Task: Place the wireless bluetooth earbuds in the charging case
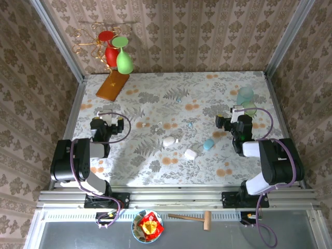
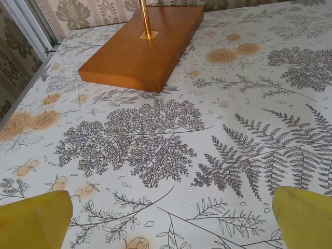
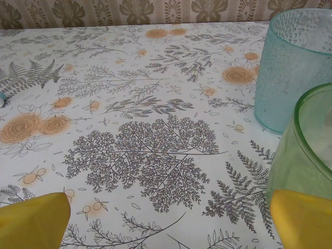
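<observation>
Two tiny pale-blue earbuds lie on the floral tablecloth, one (image 1: 179, 98) toward the back and one (image 1: 190, 124) near the middle. Nearer the front sit three pebble-shaped case pieces: white (image 1: 169, 140), white (image 1: 190, 154) and light blue (image 1: 208, 144); which is the charging case I cannot tell. My left gripper (image 1: 106, 116) (image 2: 171, 223) rests at the left, open, with bare cloth between its yellow fingertips (image 2: 36, 220). My right gripper (image 1: 237, 111) (image 3: 166, 223) is at the right, also open and empty, its right fingertip (image 3: 301, 218) close to a green cup.
A teal cup (image 3: 290, 67) (image 1: 245, 95) and a translucent green cup (image 3: 306, 150) (image 1: 250, 108) stand just ahead and right of the right gripper. A wooden base (image 2: 142, 46) (image 1: 112, 85) with a gold rod (image 2: 145, 18) stands ahead of the left gripper. Walls enclose the table.
</observation>
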Controlling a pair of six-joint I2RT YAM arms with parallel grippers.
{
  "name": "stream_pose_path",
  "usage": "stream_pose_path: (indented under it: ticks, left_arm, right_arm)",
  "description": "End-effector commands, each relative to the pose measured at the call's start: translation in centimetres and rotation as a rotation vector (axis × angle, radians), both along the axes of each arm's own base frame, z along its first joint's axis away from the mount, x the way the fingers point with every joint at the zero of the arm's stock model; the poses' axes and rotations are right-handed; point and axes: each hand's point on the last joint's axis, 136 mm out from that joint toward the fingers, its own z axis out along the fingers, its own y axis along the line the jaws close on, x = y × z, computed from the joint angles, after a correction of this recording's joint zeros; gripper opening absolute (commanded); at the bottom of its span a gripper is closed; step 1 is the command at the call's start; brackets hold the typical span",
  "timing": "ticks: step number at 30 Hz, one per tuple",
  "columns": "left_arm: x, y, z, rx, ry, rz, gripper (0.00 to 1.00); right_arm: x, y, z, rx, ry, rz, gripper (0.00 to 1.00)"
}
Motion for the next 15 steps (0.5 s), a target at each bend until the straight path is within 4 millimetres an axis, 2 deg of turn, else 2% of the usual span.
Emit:
stream_pose_path:
  ticks: [1, 15]
  left_arm:
    - [0.56, -0.10, 0.89, -0.007, -0.024, 0.002, 1.00]
    - [0.62, 0.26, 0.87, -0.009, -0.022, 0.023, 1.00]
  right_arm:
    - [0.39, -0.36, 0.37, -0.002, -0.014, -0.021, 1.00]
    - [0.40, -0.35, 0.29, -0.003, -0.011, -0.020, 1.00]
